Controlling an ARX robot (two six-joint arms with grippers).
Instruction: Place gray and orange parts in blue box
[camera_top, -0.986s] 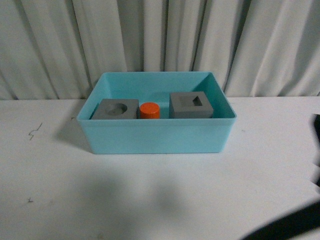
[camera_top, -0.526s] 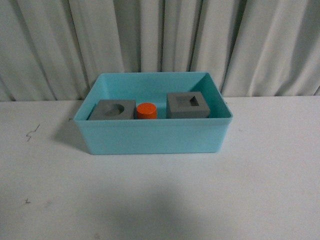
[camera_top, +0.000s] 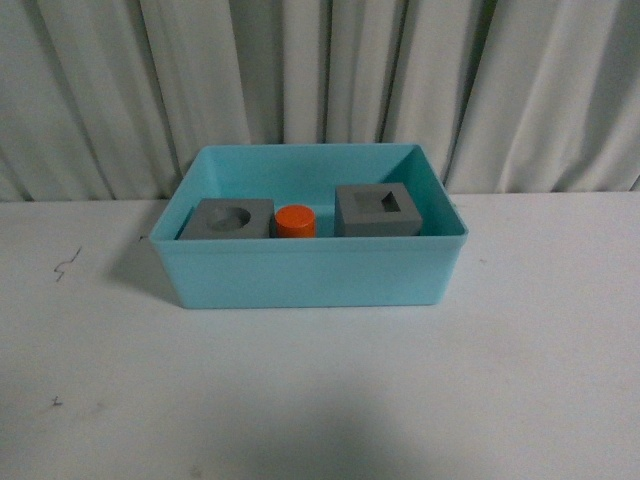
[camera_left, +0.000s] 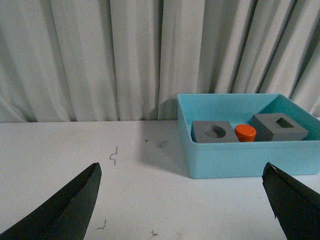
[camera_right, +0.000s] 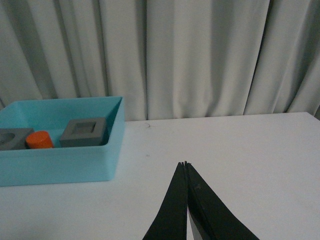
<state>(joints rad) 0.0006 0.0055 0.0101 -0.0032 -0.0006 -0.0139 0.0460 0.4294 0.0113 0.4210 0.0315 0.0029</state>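
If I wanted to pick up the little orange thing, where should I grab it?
Probably by its round sides, coming straight down from above. The orange cylinder stands upright in the blue box, with the round-hole gray cube close on one side, so pinch front-to-back where there looks to be room.

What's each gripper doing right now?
Left gripper: open, empty.
Right gripper: closed, holding nothing.

front view faces the blue box (camera_top: 310, 270) squarely, looking slightly down – both wrist views sit low over the surface (camera_top: 320, 390), farther back, sharing that box and the curtain (camera_top: 320, 80).
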